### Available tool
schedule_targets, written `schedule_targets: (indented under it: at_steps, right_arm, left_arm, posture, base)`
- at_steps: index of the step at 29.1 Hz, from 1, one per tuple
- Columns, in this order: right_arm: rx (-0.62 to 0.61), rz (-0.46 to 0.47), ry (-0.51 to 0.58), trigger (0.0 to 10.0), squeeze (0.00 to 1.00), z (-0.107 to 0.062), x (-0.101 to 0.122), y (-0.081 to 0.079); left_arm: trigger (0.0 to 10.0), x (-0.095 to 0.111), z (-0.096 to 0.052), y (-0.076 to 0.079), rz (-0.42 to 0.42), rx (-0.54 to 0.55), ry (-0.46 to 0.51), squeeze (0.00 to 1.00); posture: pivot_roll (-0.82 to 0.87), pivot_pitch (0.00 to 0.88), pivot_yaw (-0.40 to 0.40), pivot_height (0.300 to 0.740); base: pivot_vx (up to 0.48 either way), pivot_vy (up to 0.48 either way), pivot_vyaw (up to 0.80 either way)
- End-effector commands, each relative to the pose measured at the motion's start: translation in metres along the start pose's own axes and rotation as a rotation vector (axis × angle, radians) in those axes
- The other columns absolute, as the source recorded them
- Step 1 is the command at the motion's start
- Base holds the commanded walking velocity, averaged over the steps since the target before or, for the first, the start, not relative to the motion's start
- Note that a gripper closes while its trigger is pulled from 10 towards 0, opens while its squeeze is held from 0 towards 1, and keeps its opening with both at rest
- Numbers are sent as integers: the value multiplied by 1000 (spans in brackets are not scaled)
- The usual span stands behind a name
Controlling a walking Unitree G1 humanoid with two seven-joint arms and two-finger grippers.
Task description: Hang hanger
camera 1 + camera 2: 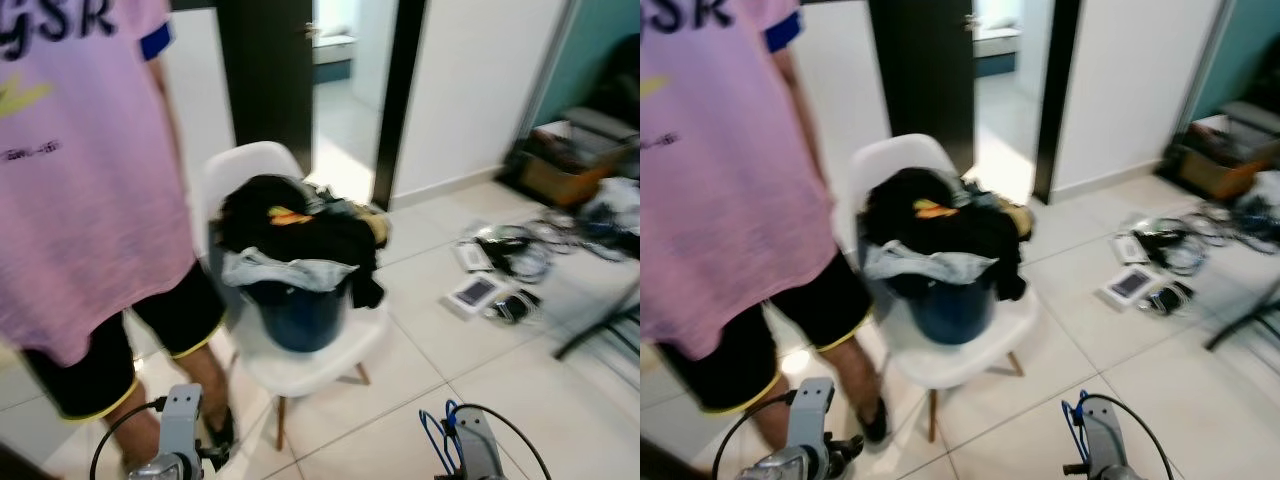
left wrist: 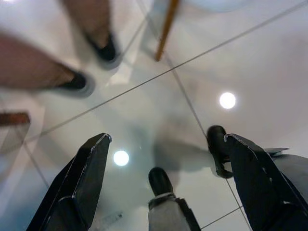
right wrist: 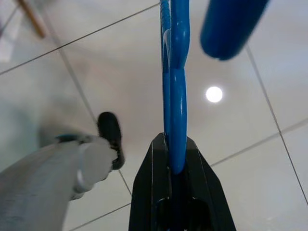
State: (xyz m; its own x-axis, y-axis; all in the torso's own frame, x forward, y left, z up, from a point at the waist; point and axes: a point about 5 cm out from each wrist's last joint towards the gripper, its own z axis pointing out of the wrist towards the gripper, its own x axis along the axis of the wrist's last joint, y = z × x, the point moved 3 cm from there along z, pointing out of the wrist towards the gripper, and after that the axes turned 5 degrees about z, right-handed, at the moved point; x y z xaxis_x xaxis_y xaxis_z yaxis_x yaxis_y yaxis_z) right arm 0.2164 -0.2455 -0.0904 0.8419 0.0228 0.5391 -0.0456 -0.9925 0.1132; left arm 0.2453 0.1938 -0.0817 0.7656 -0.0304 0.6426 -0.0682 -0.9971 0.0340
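Note:
A blue plastic hanger (image 3: 173,96) sticks out from between the black fingers of my right gripper (image 3: 175,149), which is shut on it and hangs high over the tiled floor. A loop of the same hanger (image 1: 433,440) rises beside my right wrist (image 1: 475,440) at the bottom edge of the eye views. My left gripper (image 2: 166,149) is open with nothing between its fingers (image 2: 82,183), pointing down at the floor near the chair's wooden leg (image 2: 165,29). My left wrist (image 1: 178,430) is at the bottom left.
A person in a pink shirt (image 1: 80,170) and black shorts stands close at the left. A white chair (image 1: 300,350) ahead carries a dark bucket (image 1: 295,310) piled with clothes. Cables and devices (image 1: 500,270) litter the floor at the right. An open doorway (image 1: 345,80) lies behind.

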Motion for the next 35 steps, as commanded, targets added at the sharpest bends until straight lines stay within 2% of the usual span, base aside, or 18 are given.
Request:
schedule_targets:
  at_steps: [1,6,9,15,21,35]
  right_arm:
    - [18,-29,19,10000,0,1,1,-7]
    - [44,-40,23,10000,0,1,-4,-14]
    - [49,-44,19,10000,0,0,-6,-16]
    - [71,-52,14,10000,0,0,-12,-21]
    - [82,-75,37,10000,0,1,1,-22]
    - [76,-98,43,10000,0,1,3,-17]
  left_arm:
    - [10000,-2,0,-3,14,6,-20,0]
    - [10000,-3,-2,-10,-5,27,-28,0]
    - [10000,-5,-1,-7,-8,29,-33,0]
    - [10000,-13,-2,-3,-6,24,-48,0]
    - [10000,-14,-2,-3,-15,20,-44,0]
    - [10000,-11,-1,-2,-12,28,-31,0]
  posture:
    - [-20,0,23,740]
    - [-11,0,17,740]
    - [-9,0,18,740]
    - [-14,0,28,740]
    - [-10,0,35,740]
    - [-20,0,33,740]
  base:
    - [0,0,-400]
    - [0,0,-80]
    - [0,0,0]
    - [0,-436,0]
    - [0,-456,0]
    - [0,0,0]
